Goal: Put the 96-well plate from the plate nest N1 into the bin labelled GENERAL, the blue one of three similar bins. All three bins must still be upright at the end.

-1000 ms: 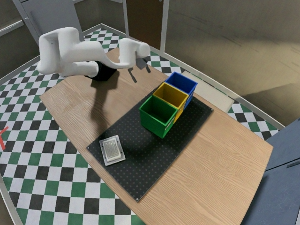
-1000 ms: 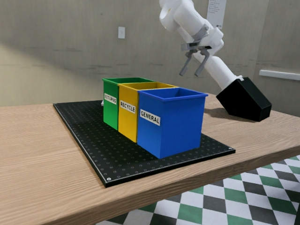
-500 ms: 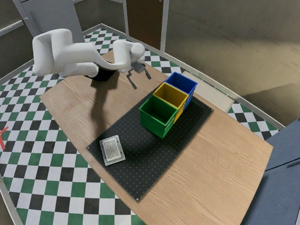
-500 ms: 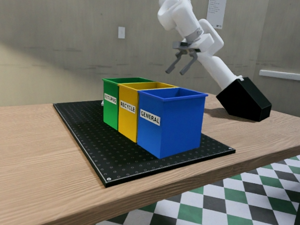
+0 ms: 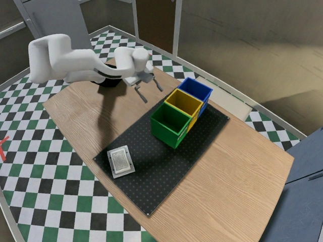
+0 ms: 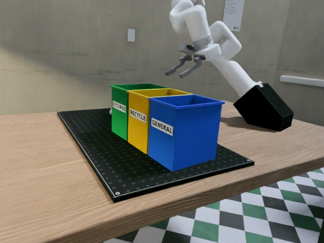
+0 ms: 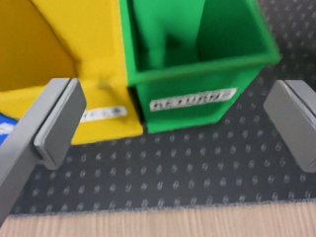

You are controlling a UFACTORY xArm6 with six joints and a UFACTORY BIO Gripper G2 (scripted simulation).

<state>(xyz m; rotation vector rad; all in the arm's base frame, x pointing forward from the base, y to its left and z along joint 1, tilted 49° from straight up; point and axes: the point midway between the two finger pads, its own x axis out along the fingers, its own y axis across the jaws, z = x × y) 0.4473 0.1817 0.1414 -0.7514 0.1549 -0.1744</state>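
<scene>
Top view: plate seated in nest, three bins upright, gripper (image 5: pixel 152 95) raised and apart from both.
Detail: 96-well plate (image 5: pixel 120 160) lies flat in plate nest (image 5: pixel 132 170), near left part of black perforated board (image 5: pixel 166 169). Bins stand in a row on the board's far part: green (image 5: pixel 170 127) nearest, yellow (image 5: pixel 183 102) in the middle, blue (image 5: pixel 195 89) farthest and rightmost; neighbours close together, open tops up. White arm (image 5: pixel 78 61) reaches in from far left over wooden table (image 5: pixel 229 166); its two gray fingers stand apart, nothing between them, left of the bins. Arm's shadow falls across the table toward the nest.

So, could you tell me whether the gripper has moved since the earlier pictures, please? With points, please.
Yes: in the exterior view, the gripper (image 5: pixel 154 96) (image 6: pixel 173 75) (image 7: pixel 175 123) has shifted left, toward the wall switch (image 6: pixel 131 35).
</scene>
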